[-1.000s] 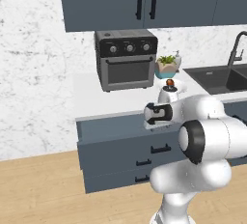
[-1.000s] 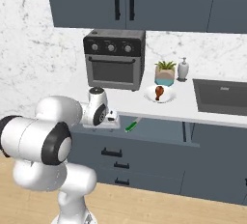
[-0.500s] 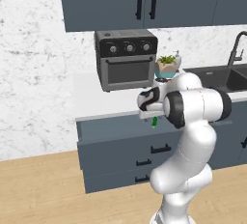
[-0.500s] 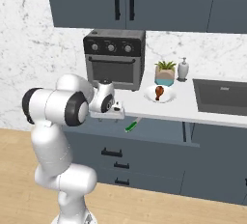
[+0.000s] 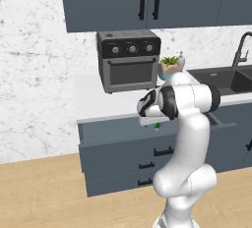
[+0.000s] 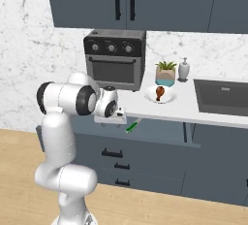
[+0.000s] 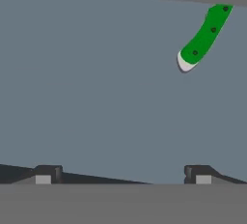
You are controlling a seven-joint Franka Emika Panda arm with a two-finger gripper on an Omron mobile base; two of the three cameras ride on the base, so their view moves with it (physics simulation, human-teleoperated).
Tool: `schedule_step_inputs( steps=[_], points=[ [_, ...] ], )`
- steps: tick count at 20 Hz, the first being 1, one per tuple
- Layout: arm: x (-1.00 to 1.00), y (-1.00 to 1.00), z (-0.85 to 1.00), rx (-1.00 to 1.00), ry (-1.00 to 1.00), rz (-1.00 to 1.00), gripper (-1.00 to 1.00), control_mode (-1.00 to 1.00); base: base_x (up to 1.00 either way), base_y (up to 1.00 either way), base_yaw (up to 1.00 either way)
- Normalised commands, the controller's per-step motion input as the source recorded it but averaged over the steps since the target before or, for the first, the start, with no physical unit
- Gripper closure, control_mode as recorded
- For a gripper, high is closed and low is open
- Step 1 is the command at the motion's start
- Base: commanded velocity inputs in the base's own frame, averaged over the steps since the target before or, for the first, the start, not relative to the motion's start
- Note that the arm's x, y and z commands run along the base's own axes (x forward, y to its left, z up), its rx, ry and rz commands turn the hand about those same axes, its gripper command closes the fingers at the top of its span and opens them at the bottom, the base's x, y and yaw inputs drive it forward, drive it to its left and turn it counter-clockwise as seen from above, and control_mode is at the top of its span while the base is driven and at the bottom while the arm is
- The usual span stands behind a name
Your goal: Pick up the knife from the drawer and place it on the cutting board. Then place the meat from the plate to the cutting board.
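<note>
since the earlier frames the arm is stretching out from a folded pose toward the counter, and the gripper (image 6: 115, 120) is now hanging over the open drawer (image 6: 160, 131), a little to the left of the knife (image 6: 132, 124) in the right base view. the knife, the drumstick (image 6: 159, 92) and the plate (image 6: 167, 98) are lying where they were. in the hand view the 2 fingertips (image 7: 44, 174) are standing wide apart with nothing between them, above the bare slate-blue drawer floor. the knife (image 7: 205, 35) is lying flat on that floor near the view's upper right, well apart from the fingertips. its long axis is running diagonally there. the handle is bright green, gently curved, with 3 dark rivets, and a short pale part is showing at its lower left end.
</note>
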Motion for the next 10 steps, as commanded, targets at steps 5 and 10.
schedule_step_inputs(
  steps=[5,10],
  points=[
    [0.19,0.00,-0.37,0.00,0.00,0.00,-1.00,-1.00,0.00,0.00,0.00],
    [0.26,0.00,-0.52,0.00,0.01,0.00,-1.00,-1.00,0.00,0.00,0.00]
  ],
)
